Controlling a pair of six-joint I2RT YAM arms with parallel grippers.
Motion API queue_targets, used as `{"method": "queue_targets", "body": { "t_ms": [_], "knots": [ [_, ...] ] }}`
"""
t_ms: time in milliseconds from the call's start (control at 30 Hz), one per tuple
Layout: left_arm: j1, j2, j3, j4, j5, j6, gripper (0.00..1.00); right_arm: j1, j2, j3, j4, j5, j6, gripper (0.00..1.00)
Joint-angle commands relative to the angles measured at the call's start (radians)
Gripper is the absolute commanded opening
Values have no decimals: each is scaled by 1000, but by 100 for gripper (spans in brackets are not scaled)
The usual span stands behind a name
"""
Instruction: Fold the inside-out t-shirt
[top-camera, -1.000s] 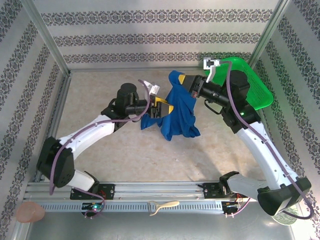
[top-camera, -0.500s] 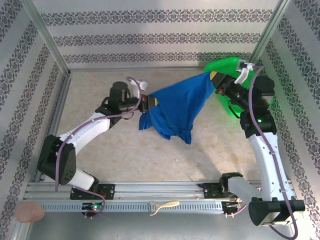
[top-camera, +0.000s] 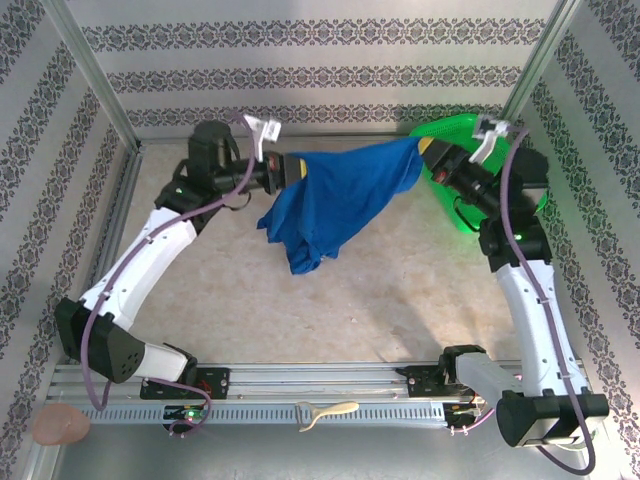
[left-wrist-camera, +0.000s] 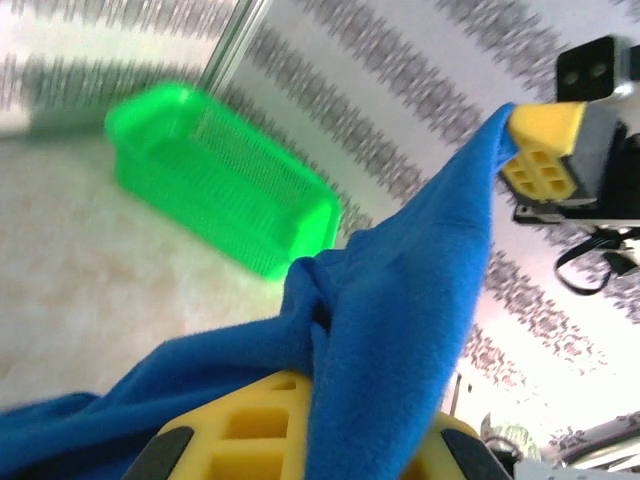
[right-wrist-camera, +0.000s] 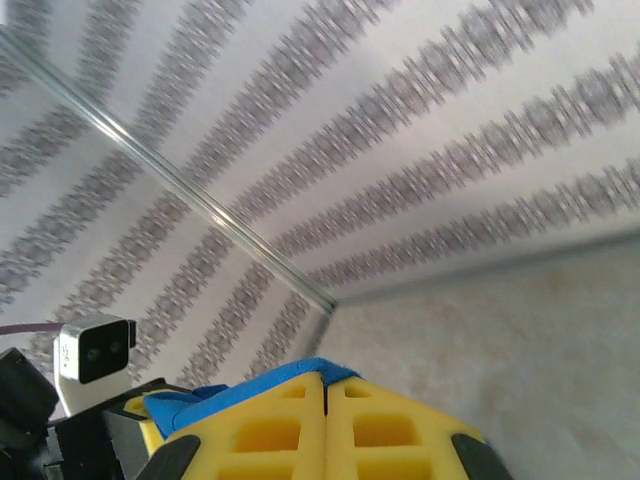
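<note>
I hold the royal-blue soft cotton t-shirt (top-camera: 335, 205) stretched in the air above the beige table (top-camera: 400, 290), with the jaws of the left gripper (top-camera: 284, 170) and right gripper (top-camera: 427, 153) each clamped tight on 1 edge, to spread it for folding.

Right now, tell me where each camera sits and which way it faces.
Top: above, behind the bases, looking down; left arm and right arm hold the shirt stretched over the table.
Left wrist: faces basket and right jaws; own jaws pinch shirt.
Right wrist: faces the back corner wall; own jaws shut on shirt.
Shared: each wrist view shows the other arm's jaws.
</note>
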Motion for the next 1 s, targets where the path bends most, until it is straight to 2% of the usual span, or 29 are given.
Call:
{"method": "queue_targets", "body": {
  "t_ms": [0,67,167,333,433,533,600,633,667,700,733,767,833,967],
  "knots": [
    [11,-50,186,-90,54,14,0,13,1,193,80,-6,33,0],
    [10,-42,265,-95,74,-21,0,17,25,300,77,-7,38,0],
    [11,-42,285,-25,98,-126,0,31,59,420,54,2,20,0],
    [13,-9,153,76,62,-355,0,82,155,460,4,46,-43,0],
    [47,56,32,86,15,-420,0,133,270,450,-41,112,-112,0],
    [113,184,-53,186,22,-465,0,165,445,481,-69,191,-150,0],
    [152,283,-50,250,26,-463,10,175,601,579,-143,239,-189,0],
    [171,333,-17,250,21,-438,17,177,695,672,-230,256,-230,9],
    [187,383,30,221,12,-402,27,181,767,766,-325,283,-268,37],
    [199,414,70,177,-4,-361,35,186,812,817,-383,312,-294,51],
    [208,435,117,123,-29,-312,41,198,839,856,-440,355,-325,59],
    [214,446,151,87,-41,-277,45,214,838,855,-468,396,-348,64],
    [217,439,185,22,-54,-224,50,253,795,791,-499,448,-386,67],
    [215,348,106,-68,-87,-144,57,367,623,472,-465,548,-401,67]
  ]
}}
